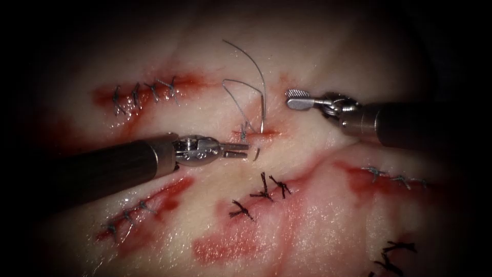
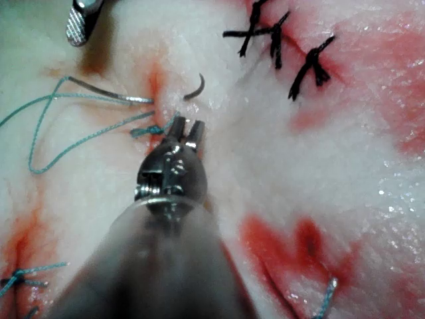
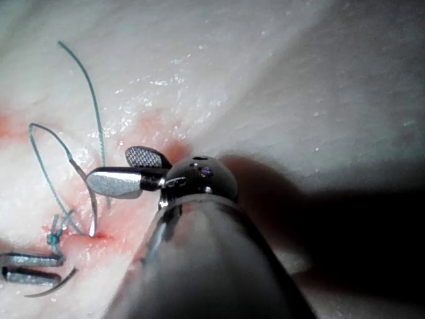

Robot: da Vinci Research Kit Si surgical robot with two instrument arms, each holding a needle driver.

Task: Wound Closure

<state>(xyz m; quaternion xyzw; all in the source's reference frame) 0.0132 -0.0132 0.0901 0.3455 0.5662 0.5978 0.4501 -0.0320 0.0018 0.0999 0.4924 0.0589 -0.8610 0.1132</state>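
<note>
Needle (image 1: 263, 110) is seen lodged in the tissue (image 1: 318, 169), tip (image 1: 256, 154) emerged beside the narrowly parted, empty left tool (image 1: 242, 150). Nothing is held by the right tool (image 1: 297, 98), jaws spread apart.

We see open tissue (image 1: 307, 66) above and behind the right tool (image 1: 294, 99), whose empty jaws stand apart. Between them and the left tool (image 1: 245, 150), also parted and empty, the needle (image 1: 263, 110) stands in the cut (image 1: 256, 134), its tip out beside the left jaws, thread (image 1: 241, 100) looping above.
</note>
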